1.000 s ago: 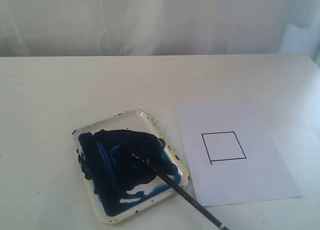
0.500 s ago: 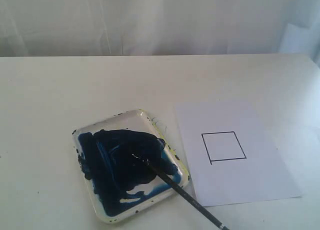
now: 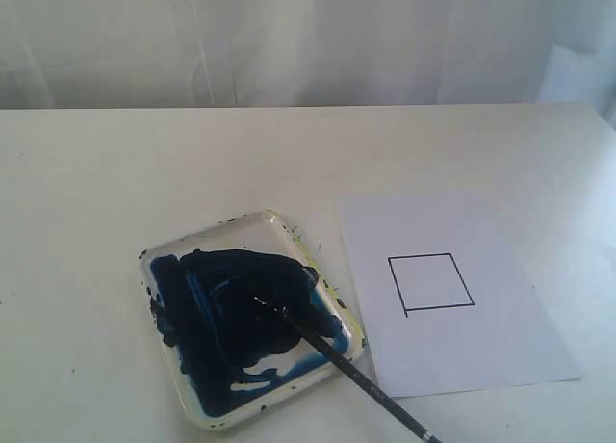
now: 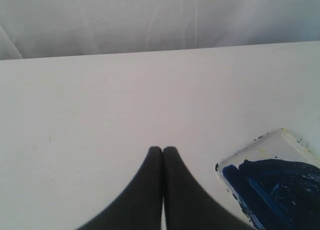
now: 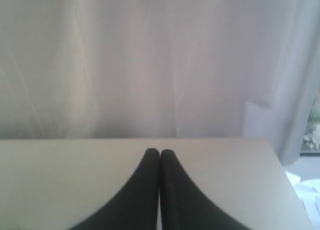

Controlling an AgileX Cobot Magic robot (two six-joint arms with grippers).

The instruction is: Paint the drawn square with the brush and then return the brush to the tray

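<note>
The tray [image 3: 279, 229] sits front left on the table, its inside smeared dark blue. The brush [image 3: 356, 376] lies with its wet tip in the paint and its black handle sticking out over the tray's front right corner. To the right, the drawn square [image 3: 430, 283] is blank on its white paper sheet [image 3: 481, 356]. Neither arm appears in the exterior view. My left gripper [image 4: 163, 150] is shut and empty, with a corner of the tray [image 4: 260, 142] beside it. My right gripper [image 5: 159, 152] is shut and empty over bare table.
A white curtain [image 3: 308, 39] hangs behind the table's far edge. The right wrist view shows the table's far right corner [image 5: 267, 142] with the curtain behind it.
</note>
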